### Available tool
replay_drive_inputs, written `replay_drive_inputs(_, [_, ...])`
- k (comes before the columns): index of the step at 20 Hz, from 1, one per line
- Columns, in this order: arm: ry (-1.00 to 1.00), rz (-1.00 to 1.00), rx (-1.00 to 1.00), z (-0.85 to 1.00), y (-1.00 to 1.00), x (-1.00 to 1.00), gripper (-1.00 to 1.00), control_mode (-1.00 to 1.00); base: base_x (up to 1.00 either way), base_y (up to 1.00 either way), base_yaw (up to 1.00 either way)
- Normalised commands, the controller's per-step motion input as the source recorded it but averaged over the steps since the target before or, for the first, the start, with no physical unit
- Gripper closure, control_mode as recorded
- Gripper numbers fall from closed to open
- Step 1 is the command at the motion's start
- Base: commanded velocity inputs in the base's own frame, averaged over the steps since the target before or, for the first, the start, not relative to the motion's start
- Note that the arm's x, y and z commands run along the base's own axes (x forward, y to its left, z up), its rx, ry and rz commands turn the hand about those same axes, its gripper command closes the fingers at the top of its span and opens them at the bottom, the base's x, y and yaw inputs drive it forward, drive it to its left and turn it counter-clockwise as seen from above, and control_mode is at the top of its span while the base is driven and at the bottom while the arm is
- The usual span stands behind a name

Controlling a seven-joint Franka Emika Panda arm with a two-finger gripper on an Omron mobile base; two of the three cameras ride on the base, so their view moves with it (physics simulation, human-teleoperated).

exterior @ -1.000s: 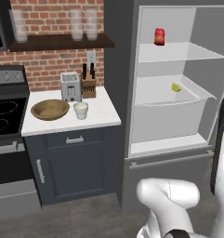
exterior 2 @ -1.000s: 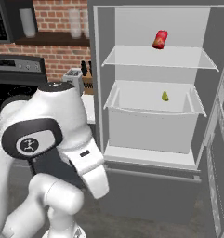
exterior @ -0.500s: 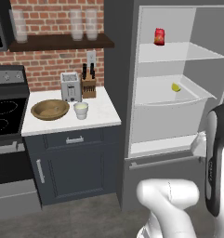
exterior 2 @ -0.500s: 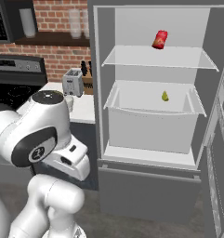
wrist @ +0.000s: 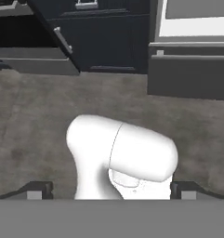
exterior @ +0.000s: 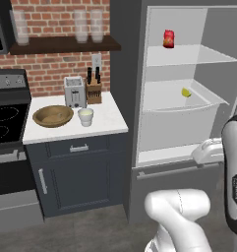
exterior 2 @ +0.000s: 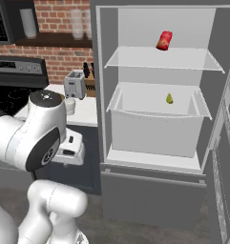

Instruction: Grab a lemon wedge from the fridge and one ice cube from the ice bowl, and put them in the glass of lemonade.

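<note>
The fridge (exterior: 125, 98) stands open, its interior white. The tiny yellow-green lemon wedge (exterior: 186, 92) (exterior 2: 169, 98) lies in the middle drawer. On the white counter (exterior: 110, 125) to the left sit the wooden ice bowl (exterior: 52, 115) and, just right of it, the glass of lemonade (exterior: 85, 116) (exterior 2: 69, 106). The ice cube is hidden; I cannot make one out in the bowl. My gripper (wrist: 111, 193) is open, fingertips (wrist: 39, 190) far apart, pointing down at the floor in front of the fridge, well below the wedge and holding nothing.
A red packet (exterior: 168, 38) (exterior 2: 164, 40) sits on the fridge's top shelf. A toaster (exterior: 74, 91) and knife block (exterior: 94, 90) stand at the counter's back. The stove (exterior: 4, 123) is left of the counter. The fridge door (exterior 2: 226, 143) hangs open at right.
The arm has swung down and folded lower; its hand has come in at the right edge of the left base view. The gripper stays open. The things have not moved.
</note>
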Motion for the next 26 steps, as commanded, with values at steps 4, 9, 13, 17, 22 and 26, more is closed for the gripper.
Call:
replay_drive_inputs(4, [-0.47, 0.00, 0.00, -0.13, 0.00, -0.46, -1.00, -1.00, 0.00, 0.00, 0.00])
replay_drive_inputs(9, [-0.44, -0.12, 0.01, 0.09, 0.02, -0.02, -1.00, -1.00, 0.00, 0.00, 0.00])
replay_drive_inputs(13, [-0.11, -0.10, 0.00, 0.65, 0.00, 0.31, -1.00, -1.00, 0.00, 0.00, 0.00])
replay_drive_inputs(17, [0.00, -0.05, 0.01, 0.37, 0.00, 0.50, -1.00, -1.00, 0.00, 0.00, 0.00])
replay_drive_inputs(22, [0.01, -0.02, 0.01, -0.05, 0.00, 0.53, -1.00, -1.00, 0.00, 0.00, 0.00])
replay_drive_inputs(26, [0.00, -0.07, 0.00, -0.25, 0.00, 0.13, -1.00, -1.00, 0.00, 0.00, 0.00])
